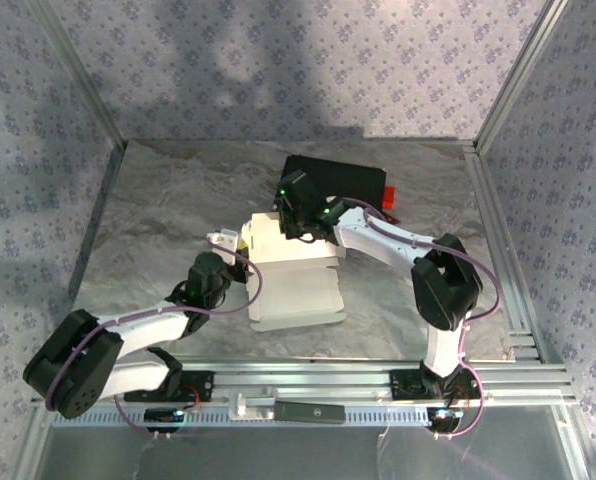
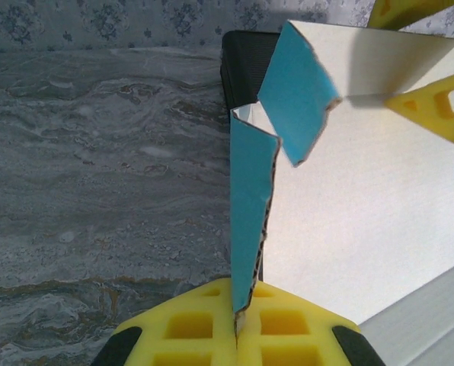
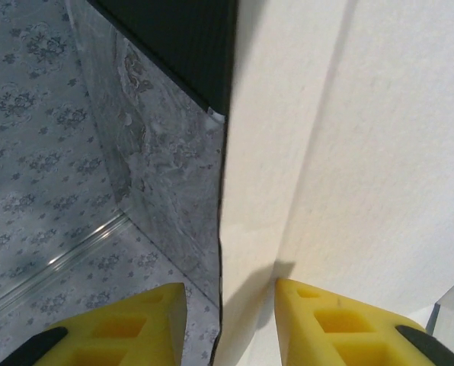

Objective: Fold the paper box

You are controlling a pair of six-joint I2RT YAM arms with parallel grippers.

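The paper box (image 1: 290, 285) lies at the middle of the table (image 1: 168, 200), white side up, its far end covered from above by the right arm. The left gripper (image 2: 236, 324) is clamped tight on the near edge of an upright cyan-blue flap at the box's left side; a second blue flap beyond it tilts over the white panel. The right gripper (image 3: 231, 313) has its yellow fingers (image 3: 135, 324) apart on either side of a white panel's edge, with a gap showing on one side; I cannot tell if the other pad touches the card. A black case (image 1: 338, 180) sits just beyond the box, partly hidden by that wrist, and a small red object (image 1: 390, 200) at its right end is too small to identify. The tabletop is grey and marbled. Pale floral-patterned walls (image 1: 278, 60) and a metal frame (image 1: 498, 230) enclose it.
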